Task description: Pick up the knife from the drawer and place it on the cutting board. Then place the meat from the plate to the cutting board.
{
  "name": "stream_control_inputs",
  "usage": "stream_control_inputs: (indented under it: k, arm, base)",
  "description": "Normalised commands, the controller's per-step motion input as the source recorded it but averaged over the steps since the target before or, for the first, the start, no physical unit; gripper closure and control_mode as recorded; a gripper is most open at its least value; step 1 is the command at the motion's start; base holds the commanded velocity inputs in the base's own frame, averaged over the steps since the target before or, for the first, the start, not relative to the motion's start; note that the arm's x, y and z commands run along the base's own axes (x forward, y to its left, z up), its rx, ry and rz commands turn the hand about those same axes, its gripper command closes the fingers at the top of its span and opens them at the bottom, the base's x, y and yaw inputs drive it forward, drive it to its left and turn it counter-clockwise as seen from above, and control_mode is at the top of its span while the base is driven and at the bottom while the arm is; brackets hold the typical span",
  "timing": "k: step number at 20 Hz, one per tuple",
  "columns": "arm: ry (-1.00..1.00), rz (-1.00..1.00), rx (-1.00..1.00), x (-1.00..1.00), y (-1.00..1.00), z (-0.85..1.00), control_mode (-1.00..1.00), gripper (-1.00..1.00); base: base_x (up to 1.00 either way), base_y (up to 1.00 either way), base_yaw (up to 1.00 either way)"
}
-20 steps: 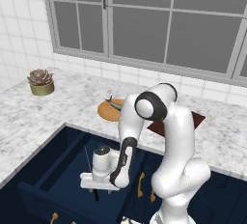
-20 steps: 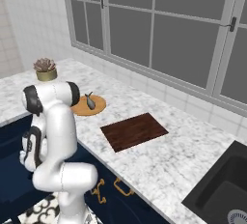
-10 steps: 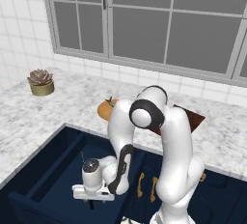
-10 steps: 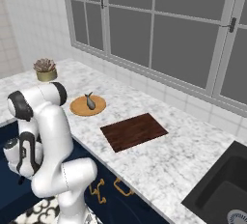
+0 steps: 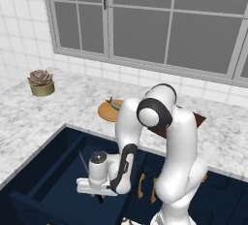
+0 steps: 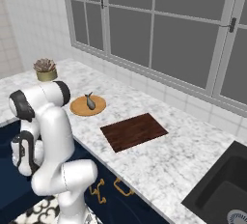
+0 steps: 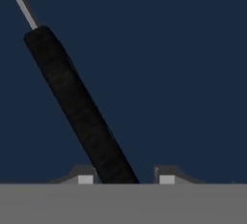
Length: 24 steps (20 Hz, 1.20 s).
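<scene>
while the slim knife (image 7: 77,105) with its matte black handle and thin silver blade lies on the deep navy drawer's (image 5: 46,170) smooth floor, the tool (image 7: 126,178) straddles the handle, open, gripping nothing.

**Arm folded low, tool pointing down**

The white arm rises from its base, bends over at a dark shoulder joint and doubles back down on the near left. Its wrist is level and the tool (image 5: 97,196) points straight down, fingertips (image 7: 86,178) spread apart with a gap between them.
</scene>
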Motion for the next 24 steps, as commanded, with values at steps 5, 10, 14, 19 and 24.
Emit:
stream_control_inputs:
  k: [5, 10, 14, 19, 24]
  arm:
    - [0.0, 0.03, -0.01, -0.2, 0.18, 0.98, -1.0, 1.0]
    - [-0.08, 0.01, -0.09, -0.15, 0.49, 1.0, -1.0, 1.0]
    - [-0.06, 0.02, -0.18, 0.21, 0.86, 1.0, -1.0, 1.0]
    - [0.0, 0.01, -0.24, 0.18, 0.43, 1.0, -1.0, 1.0]
    - [-0.05, 0.0, -0.12, 0.0, 0.11, 1.0, -1.0, 1.0]
  base:
    - [0.0, 0.0, 0.0]
    - [0.0, 0.0, 0.0]
    - [0.0, 0.0, 0.0]
    - [0.0, 0.0, 0.0]
    - [0.0, 0.0, 0.0]
